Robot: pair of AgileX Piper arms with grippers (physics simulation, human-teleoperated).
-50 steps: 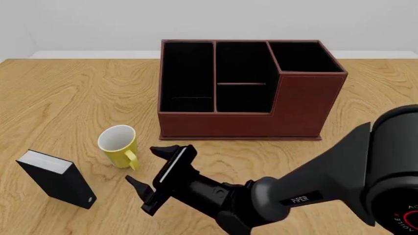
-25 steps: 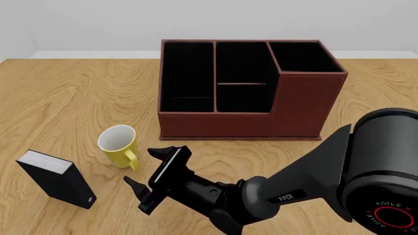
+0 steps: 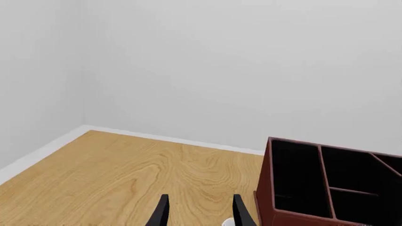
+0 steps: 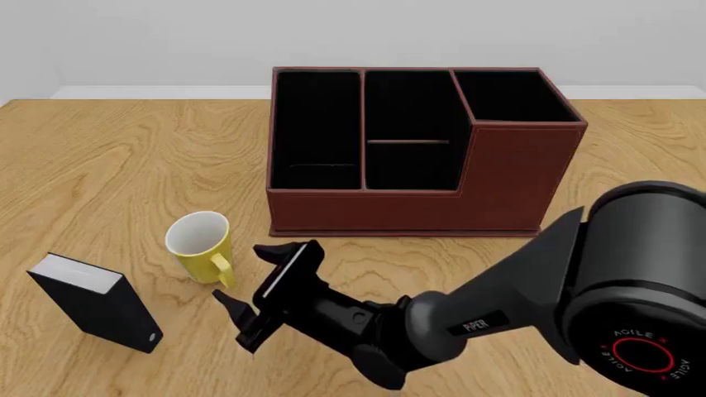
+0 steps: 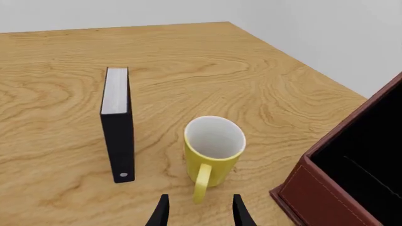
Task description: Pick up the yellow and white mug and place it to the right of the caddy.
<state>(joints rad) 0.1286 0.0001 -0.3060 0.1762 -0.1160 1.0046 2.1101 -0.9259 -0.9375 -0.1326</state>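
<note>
The right gripper [image 4: 251, 284] has its fingers spread wide, holding nothing, just right of the yellow and white mug's [image 4: 201, 246] handle; it has edged slightly up and farther since half a second ago. Left to right: a black block [image 4: 94, 303], the upright mug unmoved on the table [image 4: 99, 165], then the caddy [image 4: 425, 153] farther right. The left gripper [image 3: 199, 213] hangs open.

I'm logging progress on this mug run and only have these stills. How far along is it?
Early. Nothing is placed: the yellow and white mug stands upright on the table, left of the caddy, beside the black book-like block. In hand: the right gripper is open, lined up on the mug's handle without touching. The left gripper is open and idle. Left: grasp, lift, carry to the caddy's right.
</note>
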